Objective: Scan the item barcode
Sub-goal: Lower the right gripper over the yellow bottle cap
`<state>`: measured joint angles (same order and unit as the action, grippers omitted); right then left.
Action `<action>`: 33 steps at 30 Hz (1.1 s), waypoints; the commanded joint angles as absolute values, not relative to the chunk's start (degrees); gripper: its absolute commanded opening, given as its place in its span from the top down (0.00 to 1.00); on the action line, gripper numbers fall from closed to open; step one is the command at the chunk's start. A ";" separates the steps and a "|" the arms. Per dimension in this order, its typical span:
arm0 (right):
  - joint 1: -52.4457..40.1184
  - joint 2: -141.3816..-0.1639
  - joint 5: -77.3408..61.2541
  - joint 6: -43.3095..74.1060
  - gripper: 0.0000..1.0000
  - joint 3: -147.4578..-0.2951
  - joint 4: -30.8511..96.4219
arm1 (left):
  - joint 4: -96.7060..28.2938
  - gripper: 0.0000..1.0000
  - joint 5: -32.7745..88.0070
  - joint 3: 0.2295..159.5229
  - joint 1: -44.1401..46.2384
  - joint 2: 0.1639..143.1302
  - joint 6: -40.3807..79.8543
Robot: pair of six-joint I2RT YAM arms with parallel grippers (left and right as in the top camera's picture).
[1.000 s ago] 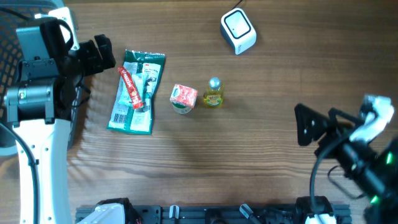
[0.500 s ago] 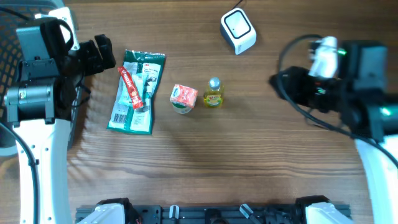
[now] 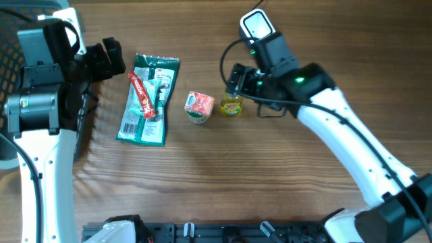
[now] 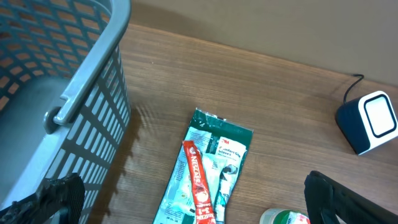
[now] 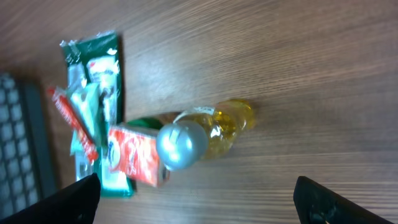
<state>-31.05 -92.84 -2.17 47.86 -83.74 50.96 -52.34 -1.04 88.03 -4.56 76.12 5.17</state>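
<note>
Several items lie left of the table's middle: a green packet [image 3: 148, 101] with a red stick sachet [image 3: 142, 94] on it, a small red carton on a round green and white can, and a yellow bottle [image 3: 231, 106] with a silver cap. The white barcode scanner [image 3: 255, 24] stands at the back, partly under my right arm. My right gripper [image 3: 234, 81] hangs open just above the bottle; in the right wrist view the bottle [image 5: 214, 130] stands ahead of the open gripper [image 5: 199, 208]. My left gripper [image 3: 110, 57] is open and empty at the far left, beside the packet [image 4: 208, 165].
A grey-blue slatted basket [image 4: 62, 74] stands at the table's left edge, close to my left gripper [image 4: 199, 208]. The scanner [image 4: 370, 121] has a cable running off behind it. Bare wood lies in front and to the right.
My right arm has swung in from the table's right edge, leftward and back, to just above the yellow bottle. The left arm and all items are unmoved.
</note>
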 commanded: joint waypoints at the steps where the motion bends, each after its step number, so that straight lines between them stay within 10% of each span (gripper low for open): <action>1: -34.94 -95.42 7.77 63.26 0.00 -85.01 50.81 | -52.21 0.00 -1.39 88.51 -4.78 76.23 4.71; 13: -42.81 -101.38 21.21 96.51 0.00 -85.01 50.83 | -52.21 0.00 -1.37 88.51 -4.78 76.23 4.71; 33: -42.78 -108.84 23.31 105.19 0.00 -85.01 45.12 | -52.21 0.00 -1.39 88.51 -4.78 76.23 4.71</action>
<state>-42.61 -106.24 22.96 103.70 -83.74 45.23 -52.34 -1.04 88.03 -4.56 76.12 5.17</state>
